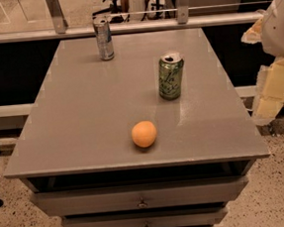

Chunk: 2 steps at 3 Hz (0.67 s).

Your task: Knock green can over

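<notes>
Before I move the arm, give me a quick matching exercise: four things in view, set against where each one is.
Things
1. green can
2. silver-and-blue can
3. orange
4. gripper

Places
A. nearest the front edge of the table
B. off the table's right side, beyond its edge
C. upright at the table's far end, left of centre
D. upright, right of the table's centre

Pairs: 1-D, 2-C, 3-A, 4-B

Grey table (83, 120) carried three things: green can (171, 76) upright, right of centre; silver-and-blue can (103, 38) upright near far edge; orange (144, 133) near front; gripper (268, 108) hung beyond the right edge.
</notes>
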Each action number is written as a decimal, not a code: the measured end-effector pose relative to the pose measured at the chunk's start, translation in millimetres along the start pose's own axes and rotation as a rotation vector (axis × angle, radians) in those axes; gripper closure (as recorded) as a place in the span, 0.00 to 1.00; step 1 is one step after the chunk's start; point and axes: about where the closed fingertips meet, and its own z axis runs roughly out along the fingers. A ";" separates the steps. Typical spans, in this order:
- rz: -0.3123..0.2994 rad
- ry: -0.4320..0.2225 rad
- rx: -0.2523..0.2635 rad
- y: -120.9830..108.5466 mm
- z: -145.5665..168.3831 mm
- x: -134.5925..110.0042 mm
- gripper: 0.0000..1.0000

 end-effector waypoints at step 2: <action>0.013 -0.041 -0.020 -1.1 15.3 -2.0 0.00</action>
